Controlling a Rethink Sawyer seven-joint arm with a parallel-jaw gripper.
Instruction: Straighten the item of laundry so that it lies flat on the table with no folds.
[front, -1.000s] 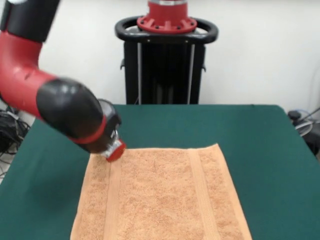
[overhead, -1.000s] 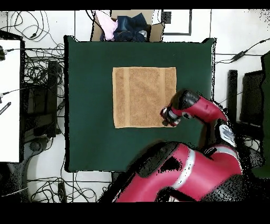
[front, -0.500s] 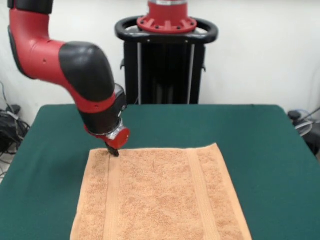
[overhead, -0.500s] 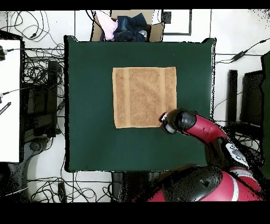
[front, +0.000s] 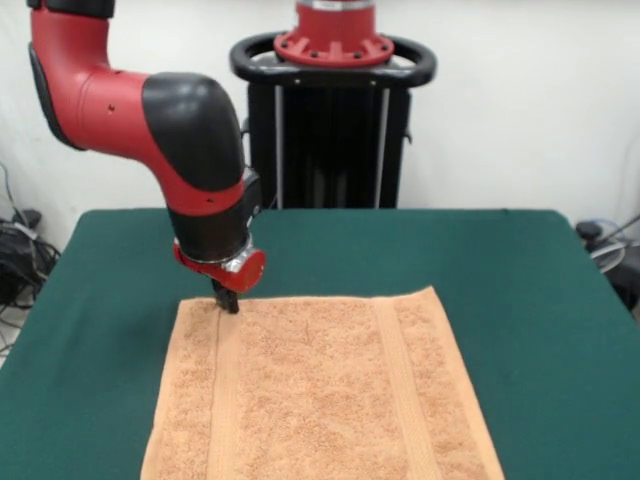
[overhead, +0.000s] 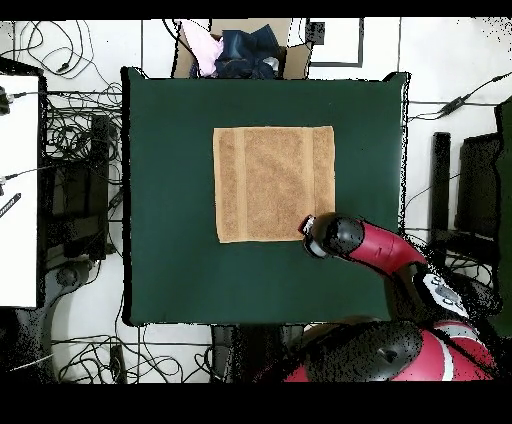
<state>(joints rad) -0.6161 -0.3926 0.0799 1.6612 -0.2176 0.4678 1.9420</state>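
The light orange-tan towel (front: 320, 395) lies spread flat on the dark green table (front: 520, 290), with two woven bands running along it. It also shows in the overhead view (overhead: 274, 183) as a roughly square sheet on the table (overhead: 170, 200). My gripper (front: 226, 300) hangs from the red and black arm and points straight down at the towel's far left corner, its dark tip at the towel's edge. In the overhead view the gripper (overhead: 312, 232) sits over the towel's lower right corner. The white tag is not visible.
The black pedestal (front: 330, 130) stands behind the table's far edge. A box with dark and pink clothes (overhead: 238, 50) sits beyond the table's top edge in the overhead view. Cables (overhead: 70, 120) lie on the floor around the table.
The arm has swung upright and the gripper has turned in place, staying at the same corner. The towel has not visibly moved.
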